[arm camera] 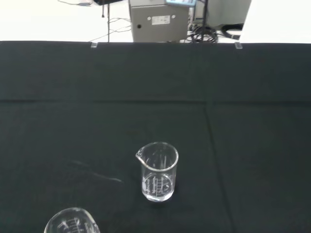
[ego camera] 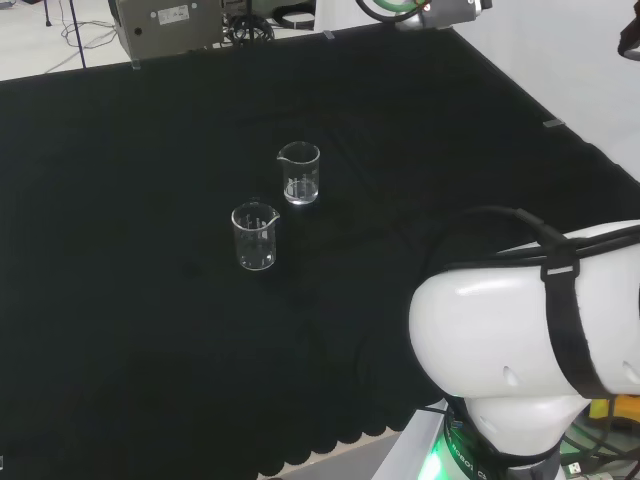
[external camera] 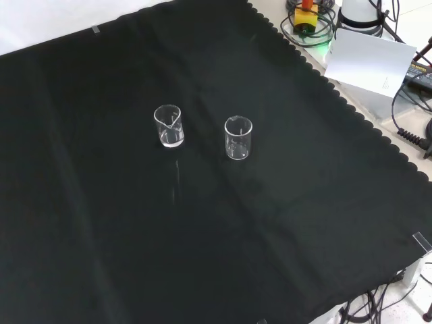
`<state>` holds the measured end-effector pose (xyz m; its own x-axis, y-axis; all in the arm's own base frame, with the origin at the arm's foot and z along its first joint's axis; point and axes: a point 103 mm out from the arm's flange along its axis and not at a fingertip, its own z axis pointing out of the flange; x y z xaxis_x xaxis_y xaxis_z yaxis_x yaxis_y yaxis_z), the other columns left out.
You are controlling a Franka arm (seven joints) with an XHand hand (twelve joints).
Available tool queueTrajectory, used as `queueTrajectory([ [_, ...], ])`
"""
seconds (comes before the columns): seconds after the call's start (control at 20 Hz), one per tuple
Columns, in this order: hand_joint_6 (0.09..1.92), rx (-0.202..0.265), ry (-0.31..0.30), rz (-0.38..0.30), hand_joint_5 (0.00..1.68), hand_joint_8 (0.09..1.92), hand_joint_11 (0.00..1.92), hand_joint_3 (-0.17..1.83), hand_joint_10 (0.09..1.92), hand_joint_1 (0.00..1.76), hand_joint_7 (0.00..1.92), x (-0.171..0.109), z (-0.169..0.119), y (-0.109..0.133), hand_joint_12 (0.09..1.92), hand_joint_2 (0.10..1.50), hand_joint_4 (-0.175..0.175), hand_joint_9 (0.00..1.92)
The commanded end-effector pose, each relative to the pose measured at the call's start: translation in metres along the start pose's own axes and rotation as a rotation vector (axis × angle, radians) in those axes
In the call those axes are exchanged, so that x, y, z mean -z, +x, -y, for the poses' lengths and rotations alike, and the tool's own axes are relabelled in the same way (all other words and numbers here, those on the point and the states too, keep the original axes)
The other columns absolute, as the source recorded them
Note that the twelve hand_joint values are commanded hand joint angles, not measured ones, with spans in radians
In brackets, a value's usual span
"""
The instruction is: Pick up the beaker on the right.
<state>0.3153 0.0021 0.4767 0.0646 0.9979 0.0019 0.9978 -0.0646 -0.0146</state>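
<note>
Two small clear glass beakers stand upright on the black cloth, a short gap apart. In the head view one beaker (ego camera: 300, 173) is farther off and to the right, and the other beaker (ego camera: 254, 236) is nearer and to the left. In the front view the first is the left beaker (external camera: 168, 125) and the second the right beaker (external camera: 238, 138). The first holds a little clear liquid; the second looks empty. The wrist view has the farther beaker (arm camera: 158, 171) near its middle, with its spout turned left, and the rim of the nearer beaker (arm camera: 72, 222) at the picture's edge.
The arm's white link (ego camera: 530, 330) bulks at the head view's lower right. A grey metal box (ego camera: 170, 25) stands beyond the cloth's far edge. Cables and a white card (external camera: 368, 57) lie off the cloth's scalloped edge (external camera: 351, 108) beside the arm's base.
</note>
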Motion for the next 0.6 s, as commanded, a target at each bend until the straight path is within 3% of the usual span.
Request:
queueTrajectory([
  [0.05, 0.09, -0.058, 0.013, 0.013, 0.29, 0.51, 0.0, 0.34, 0.74, 0.0, 0.0, -0.004, -0.004, -0.002, 1.34, 1.28, -0.032, 0.09],
  [0.35, 0.09, -0.108, 0.035, -0.005, 0.29, 0.52, 0.0, 0.32, 0.74, 0.0, 0.0, -0.025, -0.019, -0.01, 1.34, 1.28, -0.036, 0.09],
  [0.6, 0.09, -0.114, 0.052, -0.023, 0.3, 0.55, 0.0, 0.3, 0.75, 0.05, 0.01, -0.048, -0.033, -0.011, 1.35, 1.27, -0.04, 0.12],
])
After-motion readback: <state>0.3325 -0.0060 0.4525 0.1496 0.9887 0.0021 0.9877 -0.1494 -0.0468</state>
